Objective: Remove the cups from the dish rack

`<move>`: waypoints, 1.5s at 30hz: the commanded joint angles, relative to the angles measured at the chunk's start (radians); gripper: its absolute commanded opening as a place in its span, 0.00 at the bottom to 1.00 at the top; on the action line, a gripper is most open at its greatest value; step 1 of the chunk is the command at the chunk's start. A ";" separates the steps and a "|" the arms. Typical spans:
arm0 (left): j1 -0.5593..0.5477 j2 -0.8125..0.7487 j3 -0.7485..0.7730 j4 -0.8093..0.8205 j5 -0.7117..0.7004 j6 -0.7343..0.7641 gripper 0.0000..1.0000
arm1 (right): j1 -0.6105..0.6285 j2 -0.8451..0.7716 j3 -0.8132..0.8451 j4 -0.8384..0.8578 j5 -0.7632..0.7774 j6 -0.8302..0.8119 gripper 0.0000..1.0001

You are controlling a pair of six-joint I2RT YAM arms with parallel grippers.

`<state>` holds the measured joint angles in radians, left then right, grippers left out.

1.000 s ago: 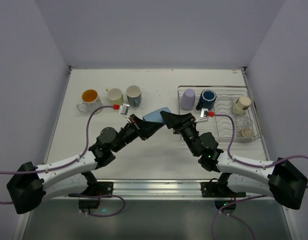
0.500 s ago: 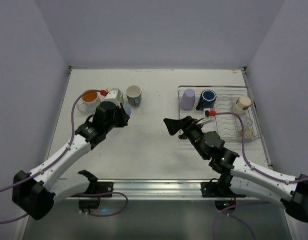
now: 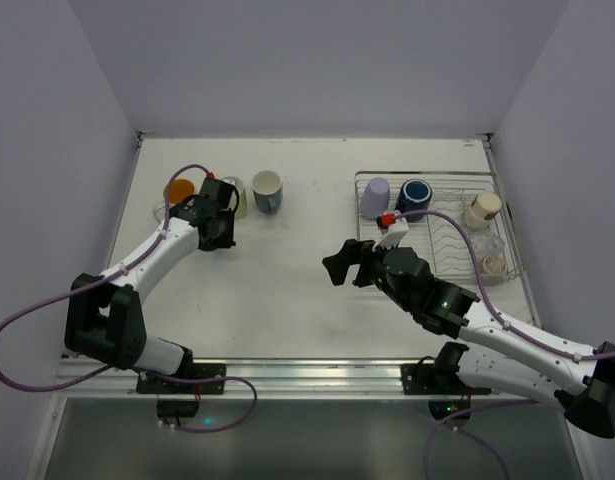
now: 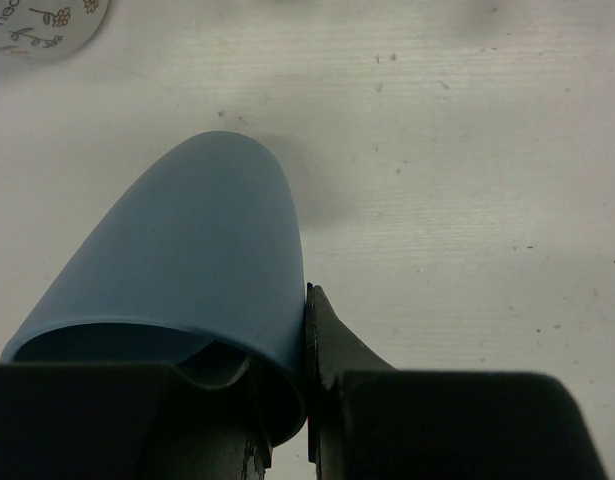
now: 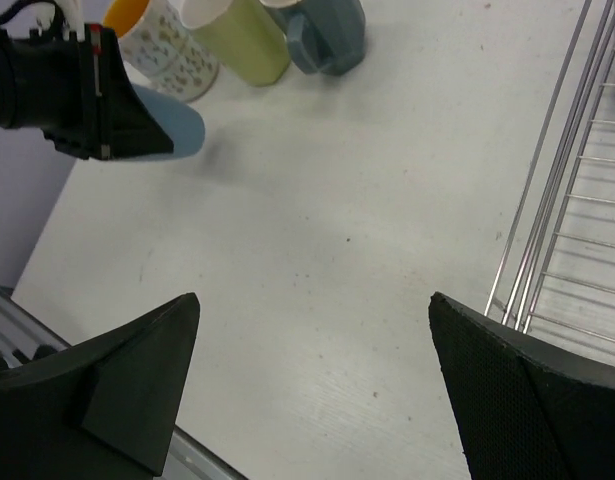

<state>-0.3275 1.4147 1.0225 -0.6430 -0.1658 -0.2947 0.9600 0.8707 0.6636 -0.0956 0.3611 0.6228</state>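
Observation:
My left gripper (image 4: 279,345) is shut on the rim of a light blue cup (image 4: 187,250), one finger inside and one outside. The cup lies tilted just over the table, in front of the orange-inside cup (image 3: 177,191). In the top view the left gripper (image 3: 219,222) covers it. The pale yellow-green cup (image 3: 234,193) and the grey cup (image 3: 267,190) stand in the same row. My right gripper (image 3: 342,260) is open and empty, left of the dish rack (image 3: 507,225). The rack holds a lavender cup (image 3: 375,197), a navy cup (image 3: 417,193) and a cream cup (image 3: 482,208).
The right wrist view shows the blue cup (image 5: 177,128) sticking out of the left gripper (image 5: 87,95), and the rack's wire side (image 5: 547,200) on the right. A clear glass-like cup (image 3: 494,258) sits in the rack's near right corner. Walls close in the table.
The left arm has carried the blue cup from the table's middle to the far left by the cup row. The right gripper let go, opened wide and drew back.

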 commanded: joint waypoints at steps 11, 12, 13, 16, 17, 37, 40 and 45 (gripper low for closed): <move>0.068 0.184 0.094 -0.061 -0.078 0.039 0.46 | -0.006 -0.019 0.013 -0.072 -0.051 -0.046 0.99; 0.068 0.179 0.099 -0.063 -0.083 0.035 0.56 | -0.006 -0.016 0.014 -0.073 -0.053 -0.046 0.99; 0.068 0.172 0.103 -0.064 -0.089 0.034 0.61 | -0.007 -0.015 0.017 -0.076 -0.056 -0.048 0.99; 0.068 0.124 0.120 -0.069 -0.104 0.025 0.75 | -0.010 -0.009 0.033 -0.093 -0.053 -0.054 0.99; 0.068 0.109 0.129 -0.069 -0.106 0.022 0.78 | -0.013 -0.006 0.043 -0.104 -0.053 -0.057 0.99; 0.013 -0.339 0.082 0.181 0.262 -0.020 0.93 | -0.440 0.079 0.224 -0.219 -0.168 -0.189 0.53; -0.002 -0.491 -0.063 0.326 0.363 -0.038 0.93 | -0.498 0.197 0.301 -0.219 -0.162 -0.210 0.52; -0.004 -0.677 -0.232 0.390 0.468 -0.018 0.95 | -0.573 0.425 0.415 -0.217 -0.151 -0.236 0.74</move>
<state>-0.3283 0.7761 0.8753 -0.3340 0.1699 -0.3145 0.4213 1.2091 1.0023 -0.3065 0.2165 0.4366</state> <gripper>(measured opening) 0.945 0.705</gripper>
